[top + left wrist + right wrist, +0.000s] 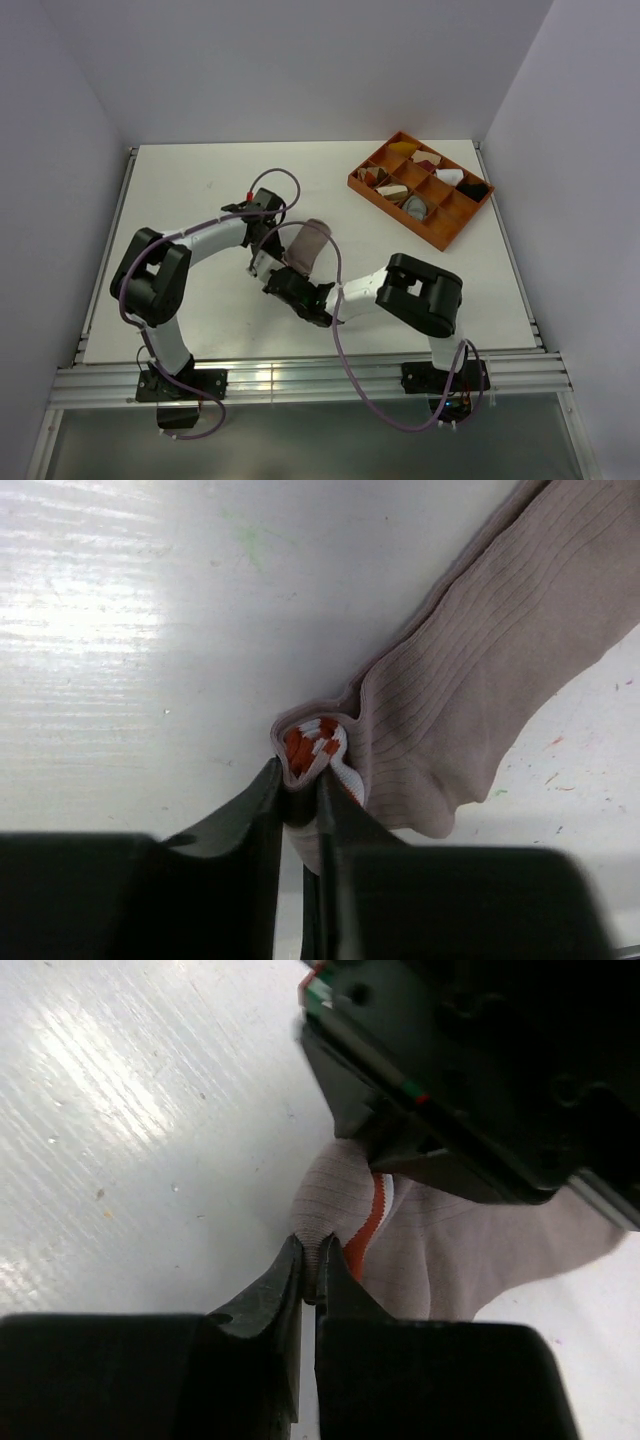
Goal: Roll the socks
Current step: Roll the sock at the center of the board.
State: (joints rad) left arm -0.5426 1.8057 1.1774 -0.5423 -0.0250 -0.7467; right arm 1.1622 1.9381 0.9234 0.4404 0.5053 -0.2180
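The sock (308, 243), a pinkish-tan ribbed knit, was held at its cuff by both grippers, well apart from the tray (395, 212) and nearer the arm bases than the tray was. Its red-and-white striped cuff (318, 748) was the end farther from the tray. I saw no second sock outside the tray in any view. I judged the knit light, soft and limp. It would sag and bunch rather than hold a shape, so the doubled cuff edge, the thickest part, was the place to grip. The left gripper (300, 780) was pinching that cuff, with the stripes bunched between its fingers. The right gripper (310, 1255), close beside it, was pressed together on a fold of the same edge.
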